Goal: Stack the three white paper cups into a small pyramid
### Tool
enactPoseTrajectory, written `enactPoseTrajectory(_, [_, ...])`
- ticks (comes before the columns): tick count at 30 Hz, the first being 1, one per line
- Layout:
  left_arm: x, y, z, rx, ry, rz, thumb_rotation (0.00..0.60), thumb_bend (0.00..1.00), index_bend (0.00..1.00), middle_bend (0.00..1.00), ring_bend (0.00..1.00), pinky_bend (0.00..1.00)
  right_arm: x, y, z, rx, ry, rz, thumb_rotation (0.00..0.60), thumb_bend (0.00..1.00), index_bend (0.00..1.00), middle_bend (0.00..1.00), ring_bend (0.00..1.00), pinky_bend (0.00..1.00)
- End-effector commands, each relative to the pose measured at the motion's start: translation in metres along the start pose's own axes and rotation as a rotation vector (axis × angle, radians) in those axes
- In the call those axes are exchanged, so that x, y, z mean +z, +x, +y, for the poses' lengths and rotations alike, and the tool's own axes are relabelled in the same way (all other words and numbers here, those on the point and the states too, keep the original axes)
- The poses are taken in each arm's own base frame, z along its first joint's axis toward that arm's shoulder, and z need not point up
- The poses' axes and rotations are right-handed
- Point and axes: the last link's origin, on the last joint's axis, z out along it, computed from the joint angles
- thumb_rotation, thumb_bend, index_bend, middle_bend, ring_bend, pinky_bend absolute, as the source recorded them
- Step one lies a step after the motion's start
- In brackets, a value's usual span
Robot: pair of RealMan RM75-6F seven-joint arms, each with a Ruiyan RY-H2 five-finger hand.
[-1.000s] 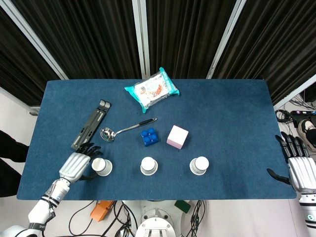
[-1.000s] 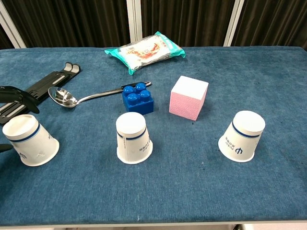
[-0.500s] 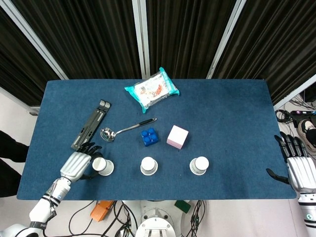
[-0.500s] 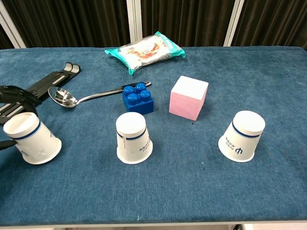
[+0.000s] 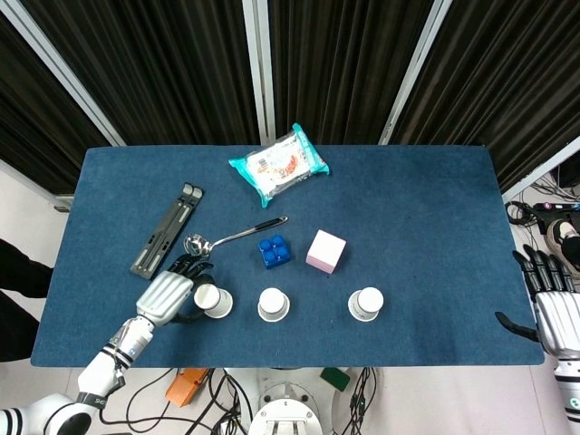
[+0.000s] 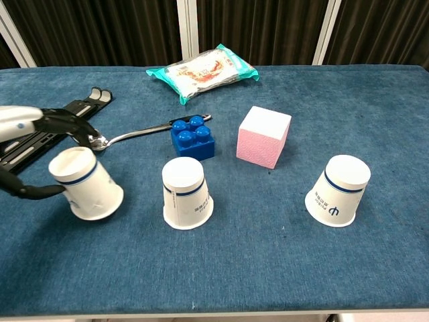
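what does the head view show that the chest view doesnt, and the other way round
Only the head view shows the right hand, open beyond the table's right edge, the left forearm, and cables on the floor.

Only the chest view shows the blue bands on the sides of the cups.

Both show the left hand gripping the leftmost white paper cup, the middle white paper cup, the right white paper cup, the blue toy brick, the pink foam cube, the metal ladle and the snack packet.

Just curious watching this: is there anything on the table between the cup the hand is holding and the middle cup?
Nothing: in the chest view only bare blue cloth separates the held cup from the middle cup.
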Motion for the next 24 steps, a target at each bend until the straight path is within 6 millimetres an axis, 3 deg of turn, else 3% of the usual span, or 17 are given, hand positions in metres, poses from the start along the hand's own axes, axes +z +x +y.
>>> enactPoseTrajectory(1, [0.006,-0.001,0.006,0.003,-0.014,-0.009,0.6,0.35,0.42,0.14,0.06,0.0,0.0,0.0,0.002,0.002,-0.006,0.001,0.6,0.26,0.0,0.03,0.0,0.0])
enactPoseTrajectory(24, [0.037,-0.008,0.049,0.051,-0.088,-0.04,0.6,0.33,0.42,0.14,0.06,0.0,0.0,-0.005,0.007,0.01,-0.009,-0.011,0.6,0.26,0.0,0.03,0.0,0.0])
